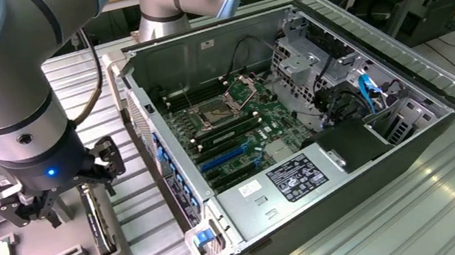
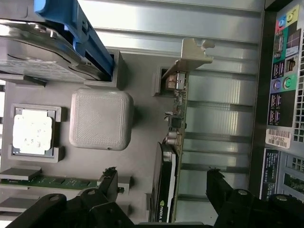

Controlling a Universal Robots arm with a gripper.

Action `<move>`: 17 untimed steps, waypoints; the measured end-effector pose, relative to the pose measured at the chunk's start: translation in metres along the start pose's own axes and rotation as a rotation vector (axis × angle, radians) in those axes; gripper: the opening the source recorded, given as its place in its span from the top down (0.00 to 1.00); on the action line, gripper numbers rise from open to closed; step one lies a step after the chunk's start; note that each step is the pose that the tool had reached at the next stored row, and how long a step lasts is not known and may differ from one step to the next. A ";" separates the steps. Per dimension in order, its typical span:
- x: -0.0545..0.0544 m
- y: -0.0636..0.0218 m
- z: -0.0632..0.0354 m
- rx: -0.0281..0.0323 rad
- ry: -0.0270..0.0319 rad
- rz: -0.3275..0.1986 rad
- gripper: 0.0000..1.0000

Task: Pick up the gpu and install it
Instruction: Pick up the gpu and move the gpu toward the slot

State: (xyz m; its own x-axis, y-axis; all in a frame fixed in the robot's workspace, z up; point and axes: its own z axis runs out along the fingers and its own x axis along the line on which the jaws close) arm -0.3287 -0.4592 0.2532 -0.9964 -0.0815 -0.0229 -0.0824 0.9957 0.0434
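The claw (image 2: 163, 175) hangs spread wide, a finger on either side of the gpu (image 2: 166, 183), touching nothing. The gpu stands on edge in a slot of the grey tray (image 2: 142, 137), at the exterior view's left of the open computer case (image 1: 223, 41). Lowered off-centre, a finger could hit the card's upper edge and tilt it in the slot; a squeeze on the fan side could slip

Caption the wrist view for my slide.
Open pincer poised over the gpu, which stands on edge in its grey tray.
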 end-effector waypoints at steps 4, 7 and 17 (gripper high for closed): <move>0.000 -0.0004 0.0044 0.0000 -0.0002 0.004 0.16; -0.001 -0.0007 0.0081 0.0002 -0.0005 0.009 0.16; -0.001 -0.0014 0.0248 0.0004 -0.0005 0.013 0.16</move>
State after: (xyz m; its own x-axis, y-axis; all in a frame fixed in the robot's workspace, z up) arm -0.3275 -0.4595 0.2284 -0.9974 -0.0686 -0.0229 -0.0695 0.9966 0.0434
